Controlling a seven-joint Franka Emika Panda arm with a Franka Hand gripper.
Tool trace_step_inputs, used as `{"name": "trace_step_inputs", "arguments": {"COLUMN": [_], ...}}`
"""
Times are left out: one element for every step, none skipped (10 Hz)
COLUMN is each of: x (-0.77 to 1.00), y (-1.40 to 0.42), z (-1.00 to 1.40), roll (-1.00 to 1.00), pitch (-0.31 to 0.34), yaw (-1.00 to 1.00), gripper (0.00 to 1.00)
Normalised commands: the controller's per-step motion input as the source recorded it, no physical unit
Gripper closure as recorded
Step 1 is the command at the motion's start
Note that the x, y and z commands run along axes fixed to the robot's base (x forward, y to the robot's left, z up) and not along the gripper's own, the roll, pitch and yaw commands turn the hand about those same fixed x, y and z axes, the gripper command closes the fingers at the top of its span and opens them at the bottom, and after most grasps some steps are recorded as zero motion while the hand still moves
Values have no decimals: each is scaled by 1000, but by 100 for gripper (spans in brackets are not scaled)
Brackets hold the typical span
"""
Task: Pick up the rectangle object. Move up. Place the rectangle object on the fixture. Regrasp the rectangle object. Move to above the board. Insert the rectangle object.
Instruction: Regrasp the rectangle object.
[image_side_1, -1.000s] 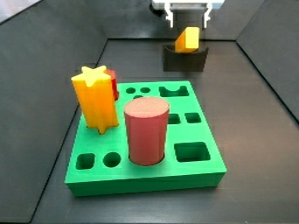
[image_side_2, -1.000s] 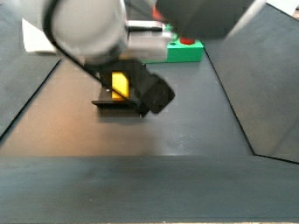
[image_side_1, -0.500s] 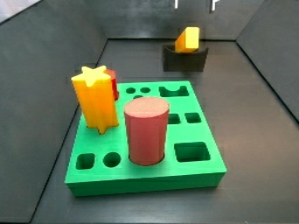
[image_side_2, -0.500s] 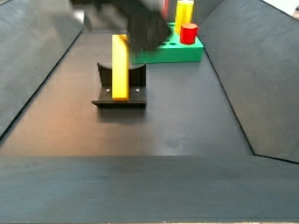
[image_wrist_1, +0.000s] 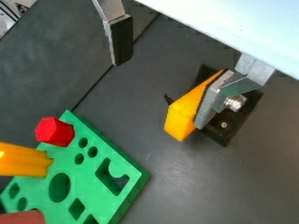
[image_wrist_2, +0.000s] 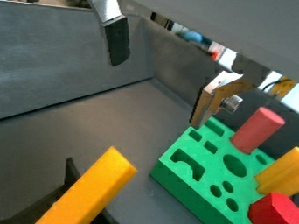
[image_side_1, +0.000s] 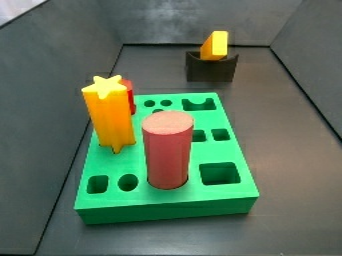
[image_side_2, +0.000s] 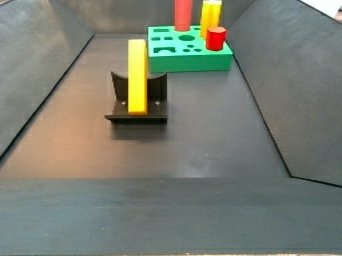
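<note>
The rectangle object (image_side_1: 214, 44) is a yellow-orange bar resting in the notch of the dark fixture (image_side_1: 211, 67), leaning, as both side views show (image_side_2: 136, 75). The fixture (image_side_2: 138, 108) stands apart from the green board (image_side_1: 167, 196), which also shows in a side view (image_side_2: 187, 57). My gripper is out of both side views. In both wrist views the gripper (image_wrist_1: 176, 63) (image_wrist_2: 163, 70) is open and empty, high above the bar (image_wrist_1: 187, 109) (image_wrist_2: 93, 188). One finger (image_wrist_1: 117, 35) and the other finger (image_wrist_1: 233, 87) stand wide apart.
A yellow star-topped post (image_side_1: 110, 110) and a red cylinder (image_side_1: 168, 150) stand in the board, with several open holes around them. Dark sloping walls (image_side_2: 54, 80) enclose the floor on all sides.
The gripper, just above the bar a second ago, has risen up and out of both side views. The bar stays on the fixture, unmoved.
</note>
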Motion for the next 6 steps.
{"name": "trace_step_inputs", "arguments": {"x": [-21,-21,-14,-1,3,3], "y": [-286,-87,-41,-46,-35,-27], "z": [84,52,32,18,16,14], "roll": [1000,1000,1000,1000,1000,1000], "pitch": [26,24,21,18,17,19], "yaw": [26,27,27,28,30,31], "gripper": [0,0,0,0,0,0]}}
